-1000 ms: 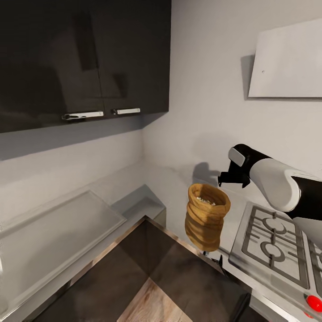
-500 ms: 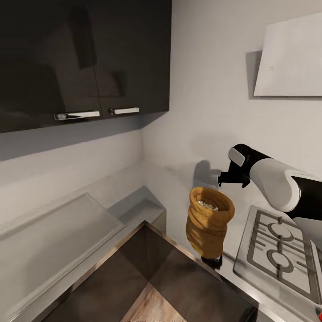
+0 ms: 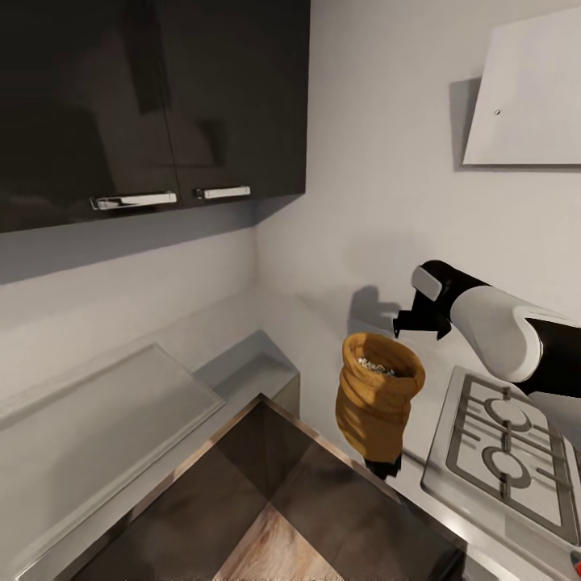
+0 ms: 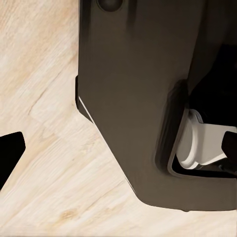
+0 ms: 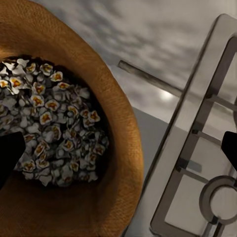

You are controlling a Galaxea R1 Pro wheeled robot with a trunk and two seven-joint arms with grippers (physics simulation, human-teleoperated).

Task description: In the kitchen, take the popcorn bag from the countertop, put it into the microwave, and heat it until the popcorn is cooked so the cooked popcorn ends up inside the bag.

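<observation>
The popcorn bag [image 3: 378, 403] is a tan-orange wrinkled sack, upright at the countertop's [image 3: 323, 339] shiny front edge, just left of the hob. Pale popcorn [image 5: 54, 123] fills its open mouth. My right arm [image 3: 492, 331] reaches over it from the right. My right gripper [image 5: 118, 150] hangs above the bag's rim [image 5: 126, 148], open, one fingertip [image 5: 10, 155] over the popcorn and the other [image 5: 229, 148] over the hob grate. My left gripper [image 4: 118, 150] is open above the wooden floor, beside my dark base [image 4: 143, 98]. The microwave is out of view.
A steel gas hob [image 3: 500, 444] lies on the counter right of the bag. A recessed grey tray-like panel [image 3: 97, 420] runs along the left arm of the L. Black wall cupboards [image 3: 153, 105] hang above, and a white hood [image 3: 524, 105] at the upper right. Light wooden floor [image 3: 274, 549] lies below.
The whole picture has shifted slightly, so the camera moved. The bag looks about the same shape and is in about the same place as a second ago. My right arm keeps its place in the picture.
</observation>
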